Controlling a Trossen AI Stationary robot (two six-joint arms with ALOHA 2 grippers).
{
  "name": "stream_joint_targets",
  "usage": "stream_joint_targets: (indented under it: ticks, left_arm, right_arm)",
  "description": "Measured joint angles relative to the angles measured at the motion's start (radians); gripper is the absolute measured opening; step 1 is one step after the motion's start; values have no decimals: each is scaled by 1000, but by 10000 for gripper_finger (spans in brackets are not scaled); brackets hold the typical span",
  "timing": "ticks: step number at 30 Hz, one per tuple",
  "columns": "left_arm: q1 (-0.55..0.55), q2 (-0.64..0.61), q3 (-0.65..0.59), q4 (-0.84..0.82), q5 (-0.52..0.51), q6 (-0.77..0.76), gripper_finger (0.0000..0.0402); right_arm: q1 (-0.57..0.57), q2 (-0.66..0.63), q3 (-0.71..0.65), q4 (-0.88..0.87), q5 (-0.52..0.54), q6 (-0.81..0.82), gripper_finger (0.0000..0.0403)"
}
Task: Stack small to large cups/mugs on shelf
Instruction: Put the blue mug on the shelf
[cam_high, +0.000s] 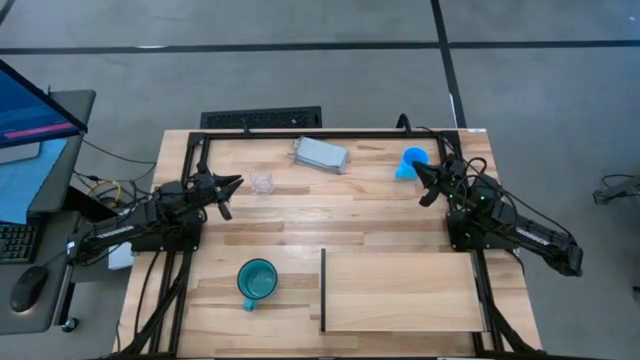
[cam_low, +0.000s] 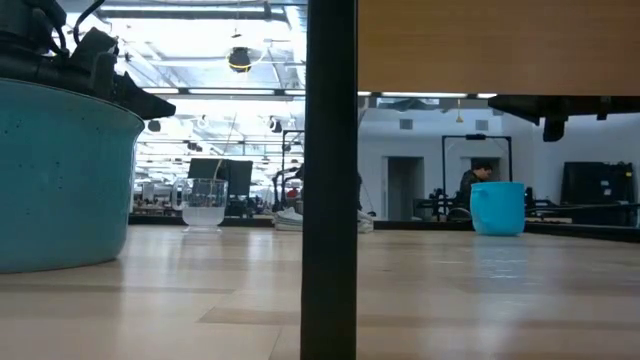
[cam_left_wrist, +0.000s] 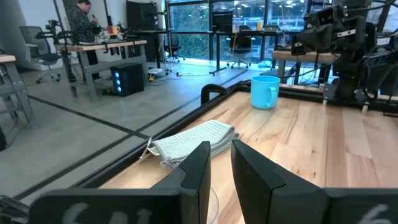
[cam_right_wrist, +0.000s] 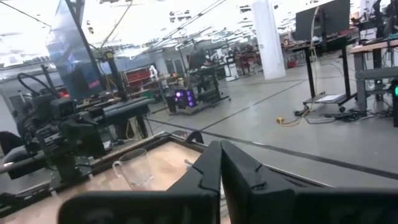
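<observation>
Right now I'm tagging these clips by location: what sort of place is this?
Most likely an open robotics lab or workshop. Two arms are mounted at a slatted wooden table, rows of workbenches with equipment stand on a concrete floor behind, and a computer monitor sits beside the table.
</observation>
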Motion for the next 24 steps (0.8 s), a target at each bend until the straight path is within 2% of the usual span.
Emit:
stream_joint_targets:
  ticks: [9, 14, 24]
  left_arm:
    - [0, 0, 0, 0, 0, 0, 57]
    - [0, 0, 0, 0, 0, 0, 57]
    - [0, 0, 0, 0, 0, 0, 57]
  right_arm:
    - [0, 0, 0, 58, 14, 3, 122]
    - [-1, 0, 0, 80, 34, 81, 165]
    - [3, 0, 0, 44, 28, 113, 198]
